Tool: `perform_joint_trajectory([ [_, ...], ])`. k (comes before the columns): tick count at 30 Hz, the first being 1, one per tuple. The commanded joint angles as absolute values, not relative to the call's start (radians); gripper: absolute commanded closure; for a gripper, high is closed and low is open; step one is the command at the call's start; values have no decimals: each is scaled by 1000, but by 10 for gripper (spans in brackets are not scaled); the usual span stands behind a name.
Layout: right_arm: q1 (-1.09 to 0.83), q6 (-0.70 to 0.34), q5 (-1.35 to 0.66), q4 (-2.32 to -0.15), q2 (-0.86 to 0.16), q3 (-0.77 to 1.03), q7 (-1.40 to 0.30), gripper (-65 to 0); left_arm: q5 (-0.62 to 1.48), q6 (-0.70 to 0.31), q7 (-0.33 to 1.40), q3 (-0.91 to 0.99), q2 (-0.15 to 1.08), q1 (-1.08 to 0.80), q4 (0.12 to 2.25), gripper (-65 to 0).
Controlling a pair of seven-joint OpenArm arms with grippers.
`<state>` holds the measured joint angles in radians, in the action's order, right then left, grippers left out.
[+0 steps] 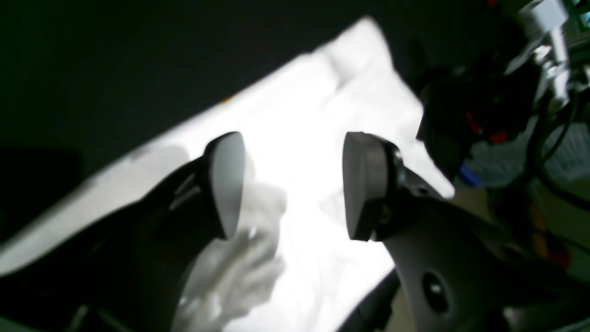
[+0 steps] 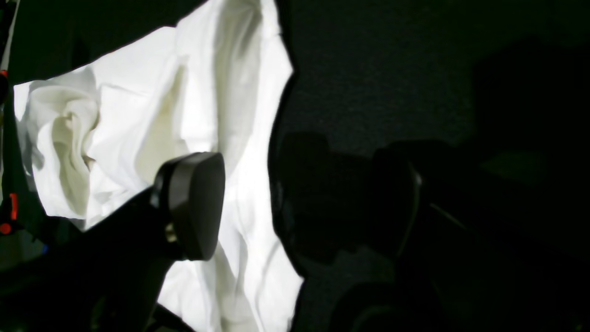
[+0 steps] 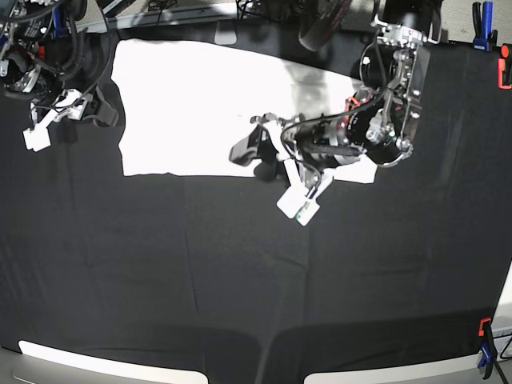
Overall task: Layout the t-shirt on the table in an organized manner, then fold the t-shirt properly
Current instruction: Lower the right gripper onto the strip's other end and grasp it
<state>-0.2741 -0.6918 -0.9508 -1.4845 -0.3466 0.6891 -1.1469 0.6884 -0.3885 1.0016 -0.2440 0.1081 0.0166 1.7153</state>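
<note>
Folding underway: t-shirt (image 3: 200, 108) lies white side up, upper centre of table (image 3: 240, 280). Left gripper (image 1: 290, 184) over its mid-right, jaws spread, empty. Right gripper (image 2: 299, 203) upper left, jaws spread. Next prob: pinch an edge.

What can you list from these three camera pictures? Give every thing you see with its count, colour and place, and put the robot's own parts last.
t-shirt: one, white, lying at the far middle of the table, partly spread, bunched near the left gripper.
table: one, draped in black cloth, filling the base view.
clamps: a few, orange and blue, at the right-hand edges of the table.
cables: several, dark, far left corner beside the right arm.
left gripper: one, dark grey, over the shirt, jaws open with nothing between them.
right gripper: one, black, at the shirt's edge, jaws open.
</note>
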Motion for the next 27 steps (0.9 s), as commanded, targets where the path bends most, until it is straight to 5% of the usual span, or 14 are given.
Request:
perform_joint_trajectory([
  [1, -268, -698, -978, -1497, -368, 696, -1135, -477, 680, -397, 974, -245, 97, 33, 1723, -316],
  [27, -244, -698, -1033, -1406, -291, 693, -1115, -470, 656, -397, 1014, -357, 84, 30, 1696, -316],
])
